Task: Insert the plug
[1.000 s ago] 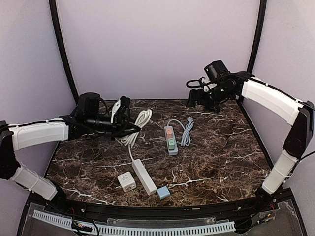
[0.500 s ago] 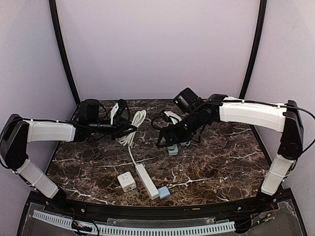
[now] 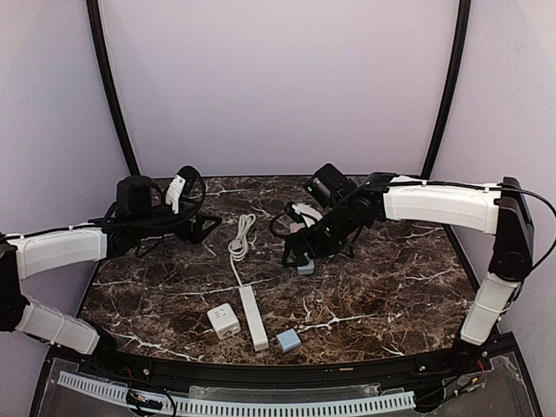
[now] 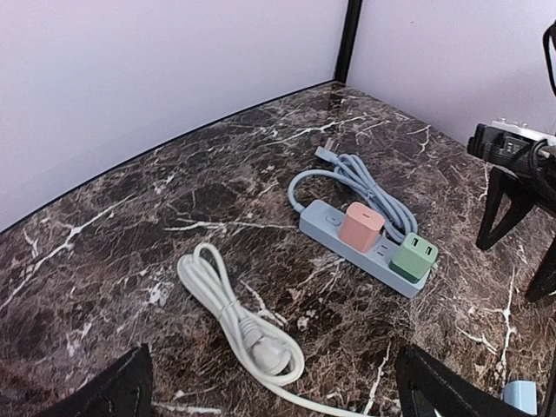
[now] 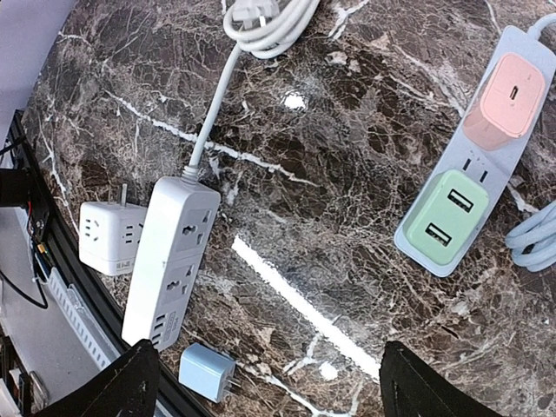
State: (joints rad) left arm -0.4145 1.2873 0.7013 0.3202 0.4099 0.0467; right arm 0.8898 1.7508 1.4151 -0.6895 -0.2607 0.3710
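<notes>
- The left claw (image 4: 278, 395) has its fingers spread wide with nothing between them.
- Just ahead of it lies the coiled white cord (image 4: 228, 304), its plug (image 4: 265, 347) loose on the table (image 4: 130, 200).
- The right claw (image 5: 278, 382) is also spread and empty, above the table between the white power strip (image 5: 169, 261) and the blue power strip (image 5: 482, 169).
- The blue power strip carries a pink charger (image 5: 508, 95) and a green charger (image 5: 443, 217).
- A white cube adapter (image 5: 106, 236) sits just beside the white power strip.
- A small blue charger (image 5: 207, 372) lies near its end.

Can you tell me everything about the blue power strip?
The blue power strip is a long, pale blue plastic bar lying flat on the marble table. A pink charger and a green charger are plugged into it, with bare socket slots between them. Its blue cord lies looped beside it.
</notes>
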